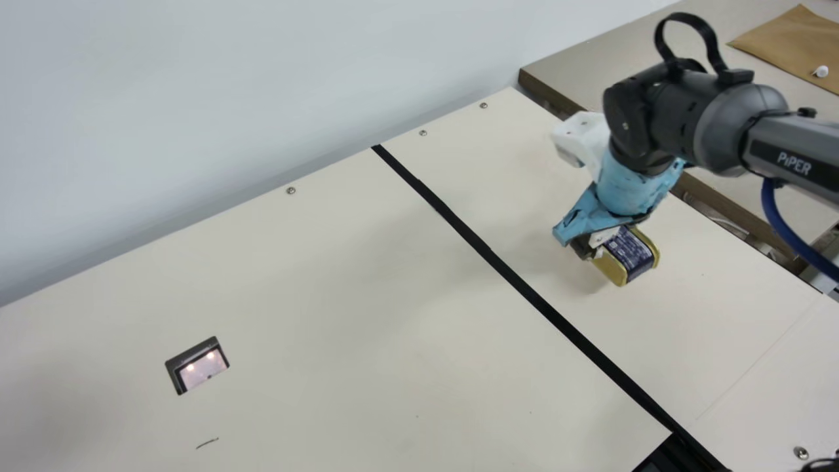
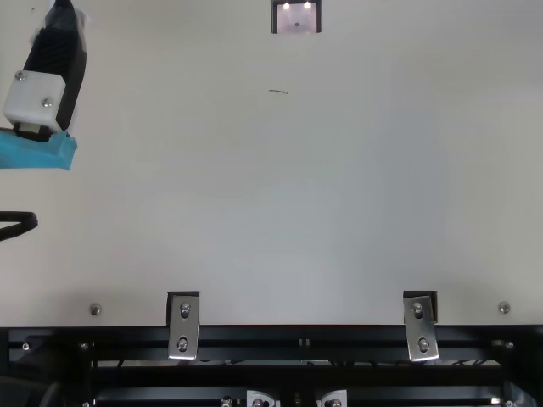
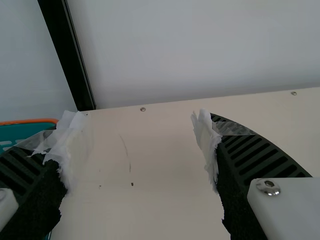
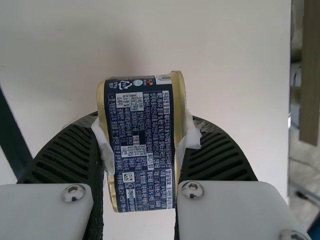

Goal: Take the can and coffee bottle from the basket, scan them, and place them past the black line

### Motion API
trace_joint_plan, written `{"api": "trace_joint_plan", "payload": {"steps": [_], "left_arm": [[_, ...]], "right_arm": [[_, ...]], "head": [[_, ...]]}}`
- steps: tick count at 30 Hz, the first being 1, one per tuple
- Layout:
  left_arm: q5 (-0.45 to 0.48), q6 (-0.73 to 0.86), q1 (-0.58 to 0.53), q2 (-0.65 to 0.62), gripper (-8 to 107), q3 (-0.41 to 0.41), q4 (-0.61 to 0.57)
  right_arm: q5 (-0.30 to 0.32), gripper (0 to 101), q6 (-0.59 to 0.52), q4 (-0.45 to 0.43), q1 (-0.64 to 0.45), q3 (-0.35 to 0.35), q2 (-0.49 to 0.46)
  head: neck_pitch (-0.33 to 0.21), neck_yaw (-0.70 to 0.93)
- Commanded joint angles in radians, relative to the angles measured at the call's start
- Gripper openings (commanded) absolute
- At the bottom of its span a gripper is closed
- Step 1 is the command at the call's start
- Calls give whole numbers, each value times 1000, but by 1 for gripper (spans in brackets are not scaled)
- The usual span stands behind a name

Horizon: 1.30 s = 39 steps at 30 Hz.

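Observation:
In the main view my right gripper (image 1: 593,252) is over the table strip to the right of the black line (image 1: 537,301), holding the blue and gold can (image 1: 630,254). The right wrist view has the can (image 4: 142,145) squeezed between both fingers of my right gripper (image 4: 142,150), its printed side facing the camera. Whether the can touches the table I cannot tell. At the top view's left edge is my left gripper (image 2: 59,17). Seen from the left wrist, my left gripper (image 3: 137,155) stands open with bare table between its fingers. Part of a teal basket (image 3: 25,137) with an orange rim lies beside one finger.
A scanner window (image 1: 203,367) is set into the table (image 1: 328,314). A white wall (image 1: 262,85) rises along the far edge. Beyond a gap at the right is another table (image 1: 590,59) with a brown sheet (image 1: 793,39). A dark object (image 1: 672,455) lies at the near edge.

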Motion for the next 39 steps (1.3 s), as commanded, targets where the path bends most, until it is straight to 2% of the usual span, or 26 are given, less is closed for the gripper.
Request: {"api": "trace_joint_plan", "payload": {"steps": [1, 7, 8, 9, 15, 20, 23, 30, 39], "left_arm": [[0, 0, 0, 0, 90, 0, 0], [0, 0, 0, 0, 90, 0, 0], [0, 0, 0, 0, 90, 0, 0], [0, 0, 0, 0, 90, 0, 0], [0, 0, 0, 0, 90, 0, 0], [0, 0, 0, 0, 90, 0, 0], [0, 0, 0, 0, 90, 0, 0], [0, 0, 0, 0, 90, 0, 0], [0, 0, 0, 0, 90, 0, 0]], "right_arm": [[-29, 0, 4, 45, -74, 12, 9], [-97, 0, -3, 126, -161, 47, 31], [-108, 32, -5, 136, -171, 53, 33], [-119, 101, -8, 145, -179, 57, 34], [-175, 101, -17, 176, -206, 62, 0], [-219, 101, -40, 214, -186, 50, -83], [-216, 101, -63, 265, -160, 42, -139], [-106, 101, -107, 474, -98, 31, -265], [103, 101, -145, 768, 9, 45, -384]], "head": [[-22, -22], [-22, -22], [-22, -22], [-22, -22], [-22, -22], [-22, -22], [-22, -22], [-22, -22], [-22, -22]]}}
